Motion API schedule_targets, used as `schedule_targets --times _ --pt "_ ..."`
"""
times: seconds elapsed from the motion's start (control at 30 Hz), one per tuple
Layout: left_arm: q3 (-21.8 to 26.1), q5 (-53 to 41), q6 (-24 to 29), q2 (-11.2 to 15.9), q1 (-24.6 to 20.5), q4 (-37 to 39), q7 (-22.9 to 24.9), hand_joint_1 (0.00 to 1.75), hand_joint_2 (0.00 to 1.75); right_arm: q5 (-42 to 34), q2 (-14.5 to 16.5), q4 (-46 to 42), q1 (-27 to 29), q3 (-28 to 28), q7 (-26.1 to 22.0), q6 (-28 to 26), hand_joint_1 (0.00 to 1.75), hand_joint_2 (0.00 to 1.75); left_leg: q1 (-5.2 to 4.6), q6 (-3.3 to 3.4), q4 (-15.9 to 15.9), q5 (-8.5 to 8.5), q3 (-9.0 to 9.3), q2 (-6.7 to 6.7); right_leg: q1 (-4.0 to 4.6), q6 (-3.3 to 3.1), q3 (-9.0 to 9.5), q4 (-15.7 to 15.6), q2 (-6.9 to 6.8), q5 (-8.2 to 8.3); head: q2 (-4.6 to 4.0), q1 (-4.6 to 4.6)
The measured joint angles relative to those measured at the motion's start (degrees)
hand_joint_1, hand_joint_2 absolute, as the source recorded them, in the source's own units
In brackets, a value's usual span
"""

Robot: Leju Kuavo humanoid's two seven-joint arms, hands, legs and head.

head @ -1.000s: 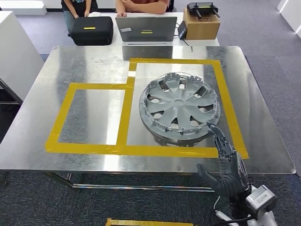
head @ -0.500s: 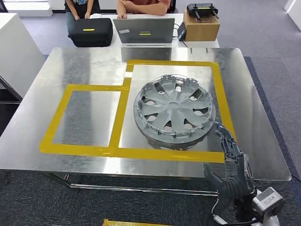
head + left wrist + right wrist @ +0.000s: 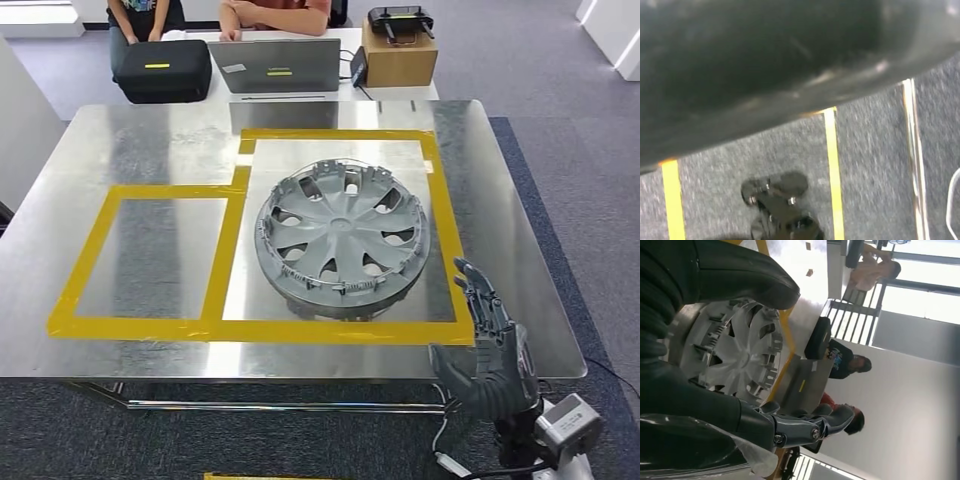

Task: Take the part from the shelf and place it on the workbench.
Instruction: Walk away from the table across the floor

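The grey hubcap (image 3: 342,238) lies flat on the workbench (image 3: 151,140), inner face up, inside the larger yellow-tape rectangle (image 3: 445,215). The right hand (image 3: 490,345) hovers at the near edge, fingers spread, holding nothing.

No text reads clearly; the laptop's (image 3: 274,64) small yellow label seems illegible.
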Motion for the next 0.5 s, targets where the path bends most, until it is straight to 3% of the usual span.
schedule_targets --times 0.07,0.13,0.23,0.27,0.3,0.33,0.4,0.47,0.5 --pt "0.1 0.0 0.0 0.0 0.0 0.0 0.0 0.00 0.00 0.0 0.1 0.0 0.0 0.0 0.0 0.0 0.00 0.00 0.08 -0.45 -1.2 0.52 0.27 0.16 -0.18 0.43 -0.22 -0.1 0.04 0.05 0.01 -0.11" --pt "0.2 0.0 0.0 -0.1 -0.1 0.0 0.0 0.00 0.00 0.0 0.1 -0.1 0.0 -0.1 0.0 -0.1 0.00 0.00 0.55 -0.82 -2.4 1.39 0.61 0.44 -0.11 1.02 -1.10 1.6 -0.37 -1.72 0.01 0.03" --pt "0.2 -0.1 0.0 -0.2 -0.1 0.0 0.1 0.00 0.00 -0.6 0.1 -0.1 0.0 -0.1 0.2 0.3 0.00 0.00 0.83 -1.01 -2.8 1.94 0.37 0.80 -0.54 2.06 -4.93 11.0 -1.04 -7.24 0.01 0.29" --pt "0.2 -0.2 0.0 -0.2 -0.1 0.0 0.1 0.00 0.00 -1.1 0.1 -0.1 0.0 0.0 0.3 0.6 0.00 0.00 0.86 -1.12 -2.8 2.01 0.22 0.93 -0.75 2.37 -5.78 13.4 -1.12 -7.98 0.01 0.29" --pt "0.2 -0.2 0.0 -0.3 -0.1 0.0 0.1 0.00 0.00 -1.6 0.1 -0.1 0.1 0.0 0.4 0.9 0.00 0.00 0.92 -1.24 -2.7 2.09 0.09 1.05 -0.93 2.64 -5.69 13.8 -1.19 -7.63 0.01 0.27" --pt "0.2 -0.2 -0.1 -0.4 -0.1 0.0 0.1 0.00 0.00 -2.0 0.1 -0.1 0.1 0.0 0.5 1.1 0.00 0.00 1.02 -1.37 -2.6 2.16 -0.03 1.13 -1.11 2.90 -4.48 12.0 -1.30 -6.29 0.01 0.29" --pt "0.2 -0.2 -0.1 -0.5 -0.1 0.0 0.1 0.00 0.00 -2.4 0.1 -0.1 0.0 0.0 0.5 1.4 0.00 0.00 1.19 -1.76 -2.2 2.24 -0.32 1.21 -1.37 3.27 -0.02 4.2 -1.64 -3.00 0.01 0.31" --pt "0.2 -0.3 -0.1 -0.5 -0.2 0.0 0.1 0.00 0.00 -2.5 0.1 -0.1 -0.1 0.0 0.6 1.5 0.00 0.00 1.12 -2.36 -1.5 2.34 -0.76 1.20 -1.36 2.75 2.65 -1.0 -1.64 -1.47 0.01 0.29" --pt "0.2 -0.3 -0.1 -0.5 -0.1 0.0 0.1 0.00 0.00 -2.6 0.1 -0.1 -0.1 0.0 0.6 1.5 0.00 0.00 1.06 -2.75 -1.4 2.52 -0.97 1.19 -1.21 2.26 2.80 -1.4 -1.53 -1.45 0.01 0.27"
